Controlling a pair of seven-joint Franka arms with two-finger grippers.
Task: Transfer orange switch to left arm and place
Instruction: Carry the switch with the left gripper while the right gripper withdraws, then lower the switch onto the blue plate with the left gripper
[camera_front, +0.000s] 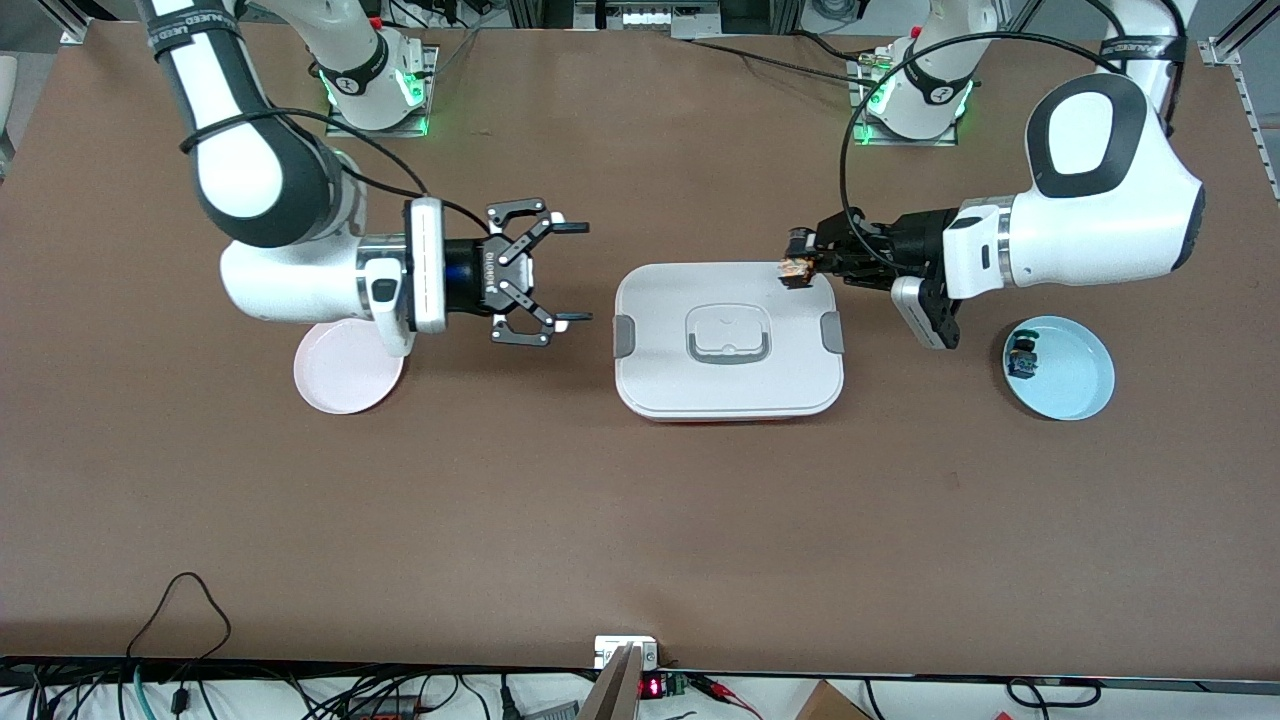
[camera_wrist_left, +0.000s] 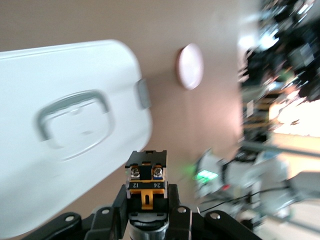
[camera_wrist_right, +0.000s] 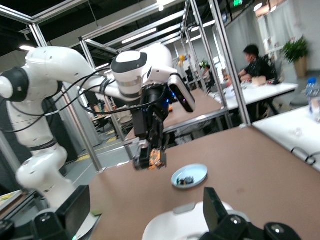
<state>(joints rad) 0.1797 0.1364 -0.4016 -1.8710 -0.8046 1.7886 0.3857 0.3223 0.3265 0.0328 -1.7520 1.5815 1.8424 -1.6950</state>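
The orange switch (camera_front: 795, 268) is a tiny black and orange part held in the air over the corner of the white box (camera_front: 700, 385) that lies toward the left arm's end. My left gripper (camera_front: 803, 256) is shut on it. In the left wrist view the switch (camera_wrist_left: 146, 180) sits clamped between the fingers, with the box (camera_wrist_left: 65, 150) below. My right gripper (camera_front: 575, 273) hangs open and holds nothing, above the table beside the box on the right arm's side. Its wrist view shows the switch (camera_wrist_right: 150, 159) in the left gripper, above the box (camera_wrist_right: 185, 225).
A light blue plate (camera_front: 1075, 375) with a small dark part (camera_front: 1022, 360) on it lies toward the left arm's end. A pink plate (camera_front: 345, 380) lies under the right arm's wrist. Cables and small devices line the table edge nearest the front camera.
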